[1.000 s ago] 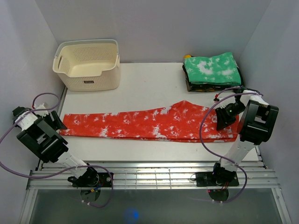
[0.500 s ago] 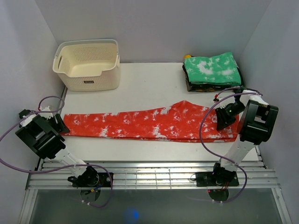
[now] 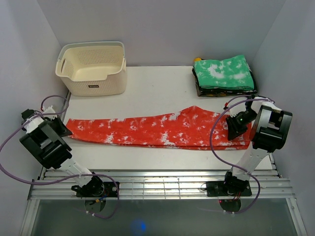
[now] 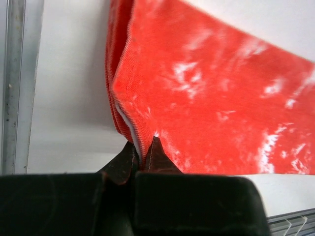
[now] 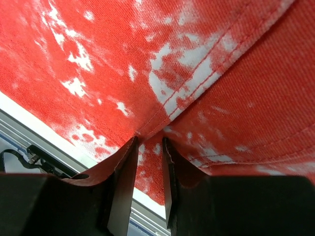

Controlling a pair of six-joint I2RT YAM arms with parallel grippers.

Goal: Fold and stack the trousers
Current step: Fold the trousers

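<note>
At the hem, the left gripper (image 4: 143, 147) is clamped on the red trousers (image 3: 157, 129); the right gripper (image 5: 149, 143) is closing on the waist. They lie stretched across the table (image 3: 157, 88). A thin pinch might shed a layer on lifting, skewing the fold.

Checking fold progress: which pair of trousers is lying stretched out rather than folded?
The red-and-white pair, spread full length across the table. The green pair is already folded, sitting at the far right corner.

The left arm (image 3: 44, 145) and right arm (image 3: 268, 130) are blocky black with white links — purple cables (image 3: 211, 137) loop alongside.
</note>
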